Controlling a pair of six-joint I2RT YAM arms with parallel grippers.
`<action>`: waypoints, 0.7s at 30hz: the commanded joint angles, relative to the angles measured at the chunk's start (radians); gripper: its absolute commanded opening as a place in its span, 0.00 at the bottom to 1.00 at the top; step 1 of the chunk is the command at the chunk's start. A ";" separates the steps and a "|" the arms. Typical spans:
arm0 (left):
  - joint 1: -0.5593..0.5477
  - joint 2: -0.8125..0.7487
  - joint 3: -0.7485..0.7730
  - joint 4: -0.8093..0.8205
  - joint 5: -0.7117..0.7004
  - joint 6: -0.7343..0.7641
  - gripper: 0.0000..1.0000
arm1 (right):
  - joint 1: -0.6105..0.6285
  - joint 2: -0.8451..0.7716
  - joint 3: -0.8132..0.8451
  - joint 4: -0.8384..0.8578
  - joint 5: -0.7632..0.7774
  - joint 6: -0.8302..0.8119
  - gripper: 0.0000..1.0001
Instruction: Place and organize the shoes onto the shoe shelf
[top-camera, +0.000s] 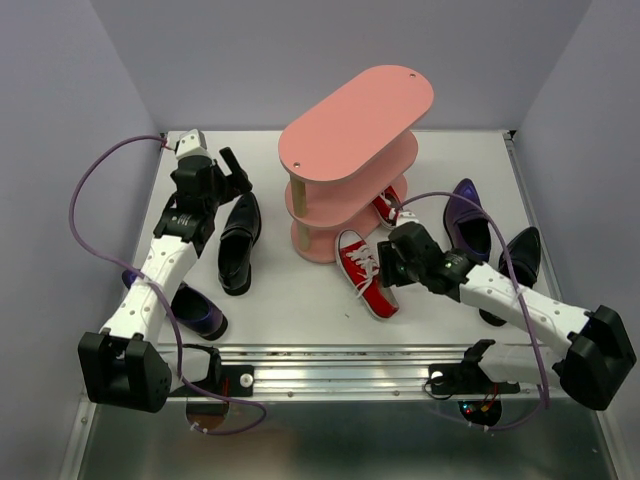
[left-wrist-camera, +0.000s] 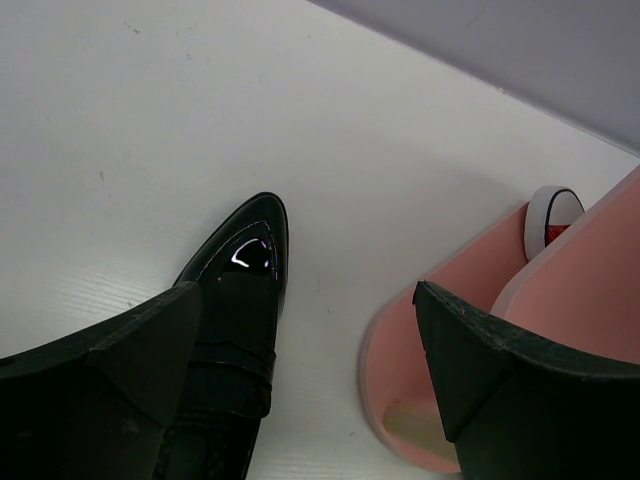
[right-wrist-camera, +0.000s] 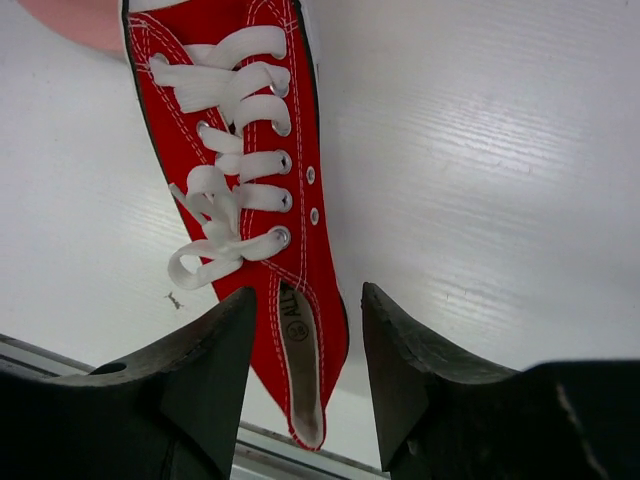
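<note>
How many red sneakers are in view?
2. One sneaker on the table before the shelf, heel inside the right gripper; the other sneaker partly hidden at the shelf's right side.

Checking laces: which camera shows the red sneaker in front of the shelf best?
Right wrist view: the red sneaker fills it, laces sharp, heel between the right end effector's fingers. The top view shows it whole but small. The left wrist view shows only a white toe cap, whose I cannot tell.

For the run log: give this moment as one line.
left pincer open above black loafer | right pincer closing astride red sneaker heel | sneaker on table beside shoe shelf
</note>
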 joint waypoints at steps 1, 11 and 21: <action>0.000 0.006 0.040 0.027 0.003 0.005 0.99 | 0.002 -0.072 0.013 -0.050 0.000 0.108 0.51; 0.002 0.008 0.023 0.038 0.009 -0.004 0.99 | 0.002 -0.044 -0.081 -0.017 -0.114 0.107 0.47; 0.000 0.000 0.017 0.036 -0.003 -0.007 0.99 | 0.002 0.019 -0.107 0.036 -0.114 0.122 0.20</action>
